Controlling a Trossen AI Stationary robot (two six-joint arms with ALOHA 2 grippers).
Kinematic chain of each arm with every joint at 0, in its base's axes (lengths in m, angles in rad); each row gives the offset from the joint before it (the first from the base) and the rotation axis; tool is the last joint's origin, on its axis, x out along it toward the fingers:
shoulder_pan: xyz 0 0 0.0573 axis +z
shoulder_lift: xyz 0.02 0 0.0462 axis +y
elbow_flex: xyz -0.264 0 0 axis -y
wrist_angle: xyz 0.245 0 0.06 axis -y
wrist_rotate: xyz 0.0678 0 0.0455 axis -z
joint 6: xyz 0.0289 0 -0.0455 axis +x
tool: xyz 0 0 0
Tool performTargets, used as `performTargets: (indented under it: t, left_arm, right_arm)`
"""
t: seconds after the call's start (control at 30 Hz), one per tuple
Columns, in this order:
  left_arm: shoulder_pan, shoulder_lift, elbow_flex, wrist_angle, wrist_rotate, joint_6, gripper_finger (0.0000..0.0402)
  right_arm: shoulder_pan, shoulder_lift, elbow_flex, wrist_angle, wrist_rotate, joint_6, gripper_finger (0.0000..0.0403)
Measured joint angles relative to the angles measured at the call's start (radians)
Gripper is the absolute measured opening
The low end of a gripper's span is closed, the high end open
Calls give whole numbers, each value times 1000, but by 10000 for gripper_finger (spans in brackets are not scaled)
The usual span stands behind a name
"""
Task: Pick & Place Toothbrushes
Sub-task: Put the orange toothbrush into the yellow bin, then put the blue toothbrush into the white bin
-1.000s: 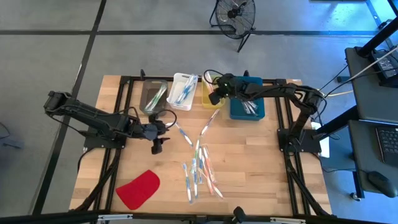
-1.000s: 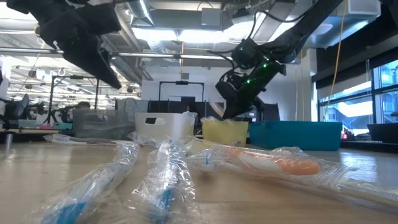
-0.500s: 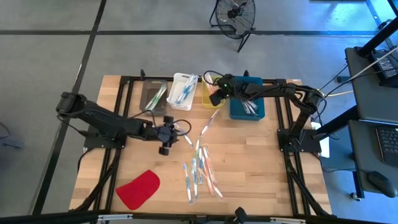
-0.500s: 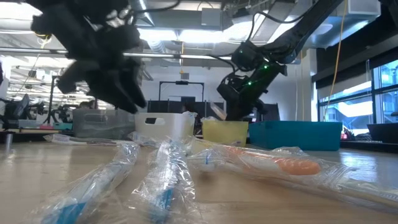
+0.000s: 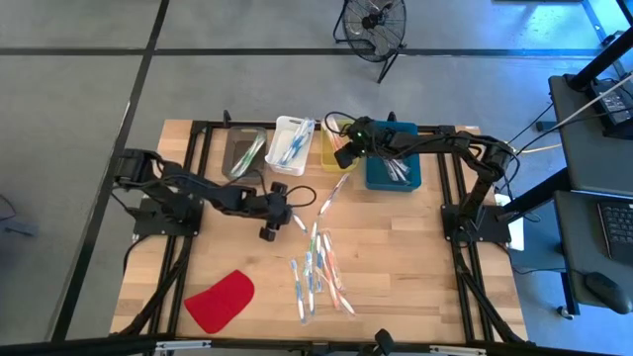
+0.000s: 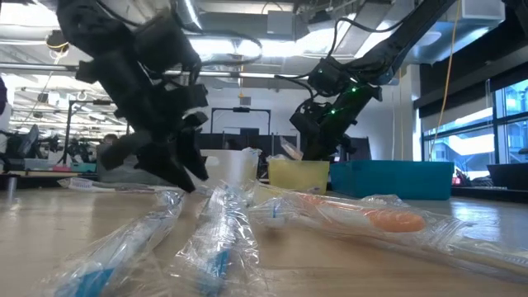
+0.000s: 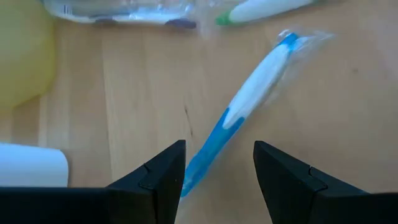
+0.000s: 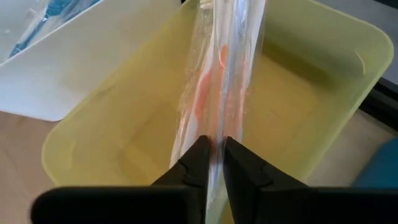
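The left gripper (image 5: 280, 206), fingers wide apart, has moved right to a blue-and-white wrapped toothbrush (image 7: 249, 107), while the right gripper (image 8: 213, 163) still pinches an orange wrapped toothbrush (image 8: 214, 81) over the yellow plastic bin (image 8: 323, 68).

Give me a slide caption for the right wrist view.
Right gripper holds a wrapped orange toothbrush over the yellow bin.

Wrapped toothbrushes (image 5: 316, 267) lie scattered mid-desk; a blue-and-white one (image 7: 249, 112) lies flat and slanted, an orange one (image 8: 214, 87) hangs upright over the yellow bin (image 8: 323, 56)
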Motion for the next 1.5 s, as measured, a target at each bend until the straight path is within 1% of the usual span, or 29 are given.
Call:
performTargets:
  t: [0.2, 0.33, 0.43, 0.57, 0.7, 0.87, 1.03, 1.17, 1.3, 1.5]
  left_arm:
    - [48, 27, 0, 27, 25, 44, 184]
    - [83, 27, 0, 14, 113, 50, 184]
    - [103, 27, 0, 13, 142, 48, 184]
    - [122, 29, 0, 9, 158, 60, 183]
    - [136, 31, 2, -5, 188, 68, 162]
    - [137, 33, 2, -10, 209, 69, 114]
    - [126, 33, 2, -13, 209, 71, 68]
    - [120, 34, 1, -11, 207, 70, 40]
    - [108, 34, 0, -10, 193, 71, 26]
    - [88, 34, 0, -9, 166, 70, 31]
  right_arm:
    - [0, 0, 0, 0, -6, 0, 92]
    - [0, 0, 0, 0, -6, 0, 129]
    - [0, 0, 0, 0, -7, -2, 150]
    - [0, 0, 0, 0, -7, -4, 167]
    - [0, 0, 0, 0, -7, -4, 172]
    - [1, -2, 0, -8, -7, -8, 155]
    - [6, -34, -1, -43, -22, -30, 124]
    - [21, -71, -2, -57, -23, -58, 96]
    - [36, -109, -2, -82, -23, -63, 70]
    - [67, -160, -2, -142, -22, -68, 36]
